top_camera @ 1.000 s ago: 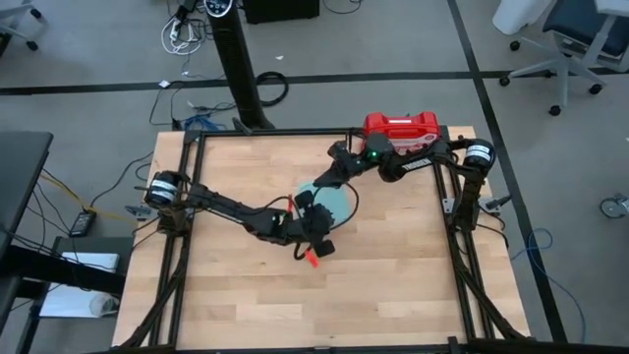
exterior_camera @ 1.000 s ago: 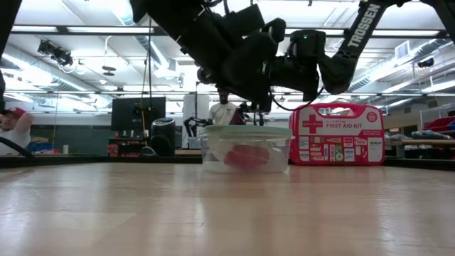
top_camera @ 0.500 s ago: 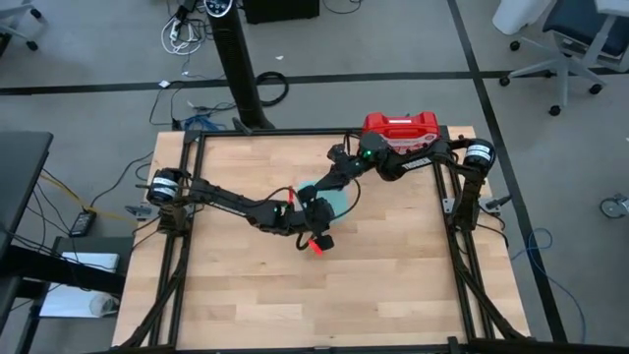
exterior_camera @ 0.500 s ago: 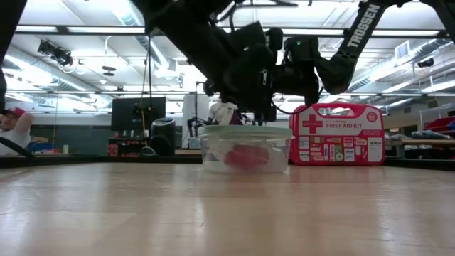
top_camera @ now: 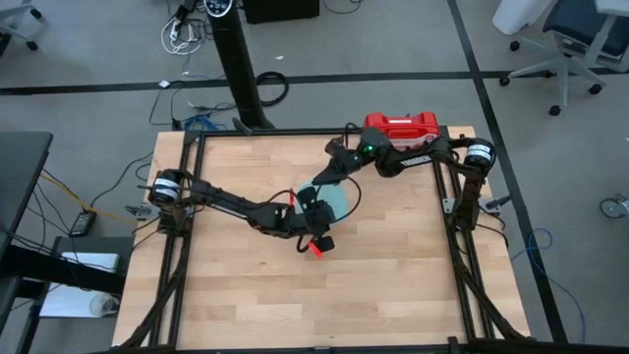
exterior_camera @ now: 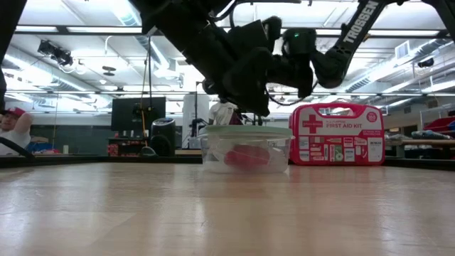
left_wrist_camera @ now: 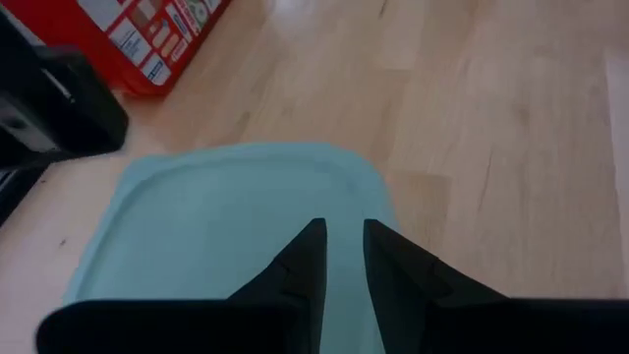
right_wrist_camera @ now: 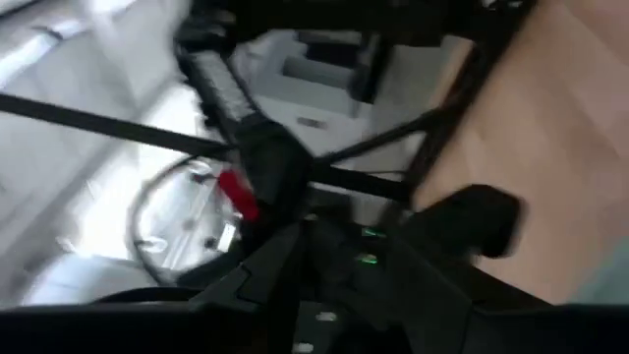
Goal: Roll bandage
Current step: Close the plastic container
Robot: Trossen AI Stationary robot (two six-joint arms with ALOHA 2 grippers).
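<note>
The bandage (exterior_camera: 245, 156) is a red roll lying inside a clear square container (exterior_camera: 245, 151), under the container's pale blue lid (top_camera: 339, 204) near the middle of the table. My left gripper (left_wrist_camera: 344, 236) hovers just above that lid (left_wrist_camera: 226, 226). Its fingers stand a narrow gap apart with nothing between them. It shows in the high view (top_camera: 322, 218) at the lid's near left side. My right gripper (top_camera: 329, 177) hangs level over the lid's far side. In the low view the left arm (exterior_camera: 234, 64) partly hides it.
A red first-aid case (top_camera: 401, 126) stands upright at the table's far right edge, behind the container (exterior_camera: 338, 135). Bare wooden table (top_camera: 256, 285) lies toward the near edge. Beyond the table are a person (exterior_camera: 11, 124) at the left and another (exterior_camera: 224, 112) behind the container.
</note>
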